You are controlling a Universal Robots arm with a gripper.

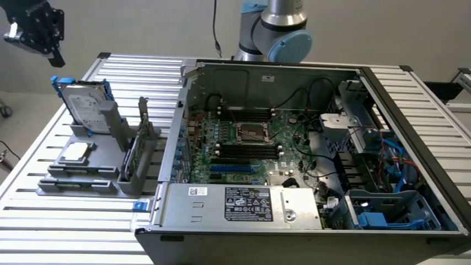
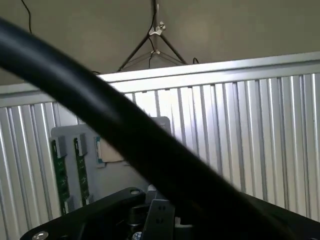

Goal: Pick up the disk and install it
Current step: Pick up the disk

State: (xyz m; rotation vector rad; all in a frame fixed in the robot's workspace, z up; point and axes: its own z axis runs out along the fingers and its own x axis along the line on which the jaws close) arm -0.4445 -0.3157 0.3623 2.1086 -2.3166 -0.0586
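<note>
Work surface: a slatted aluminium table (image 1: 44,221) in front of a plain pale wall. An open computer case (image 1: 279,65) occupies its centre and the exterior view's right, mainboard exposed. The arm (image 1: 276,27) rises behind the case. A grey holder (image 1: 77,185) sits just beside the case, at the exterior view's left.

The disk (image 1: 83,105) stands on edge at the far end of this holder, leaning slightly, with its blue frame showing around it. It is not yet picked up. The gripper (image 1: 53,55) hangs above and beyond the disk, well apart from it, fingers together and carrying nothing.

Step in hand, as judged: approach for the pick.
- Part the fingers before any contact.
- Align them with the disk's lean, not with the vertical.
- Which edges of the frame stand free of the holder is unclear here; the upper ones probably do.
- Keep the black cable (image 2: 125,130) that crosses the wrist view off the holder.
</note>
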